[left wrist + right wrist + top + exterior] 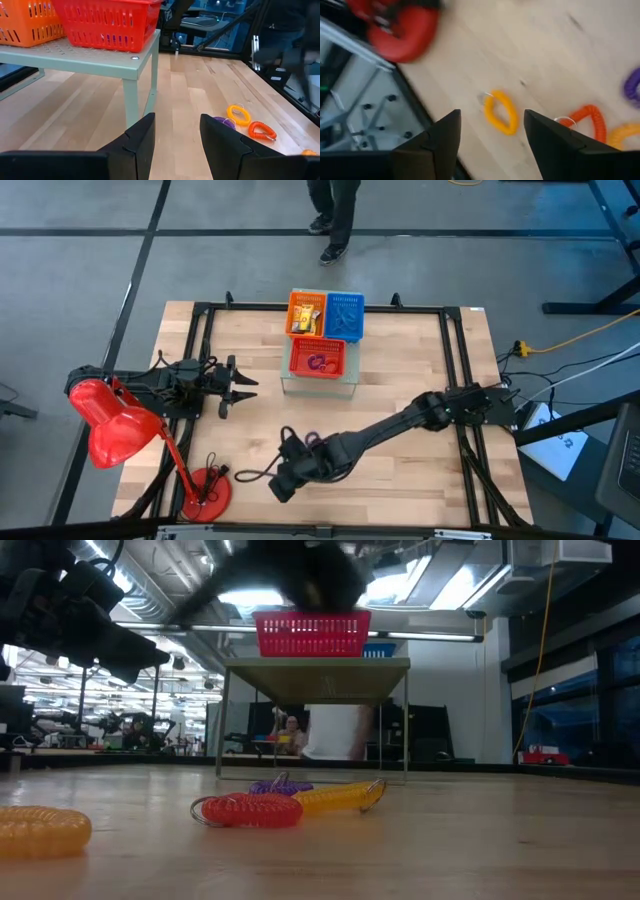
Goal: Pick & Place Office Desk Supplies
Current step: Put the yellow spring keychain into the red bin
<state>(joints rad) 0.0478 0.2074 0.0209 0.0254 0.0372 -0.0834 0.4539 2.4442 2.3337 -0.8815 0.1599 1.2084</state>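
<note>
Right wrist view: right gripper (490,142) hangs spread above yellow loop (500,112), lined up to grasp; left gripper (176,145) waits, parted.

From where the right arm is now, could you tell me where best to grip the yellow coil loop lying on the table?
Grip the yellow coil loop across one of its long sides, coming straight down from above. It lies flat on the wood as a narrow oval, so one finger probably fits inside the loop and one outside. The open right gripper hovers almost over it; the orange loop lies apart, so it shouldn't interfere.
</note>
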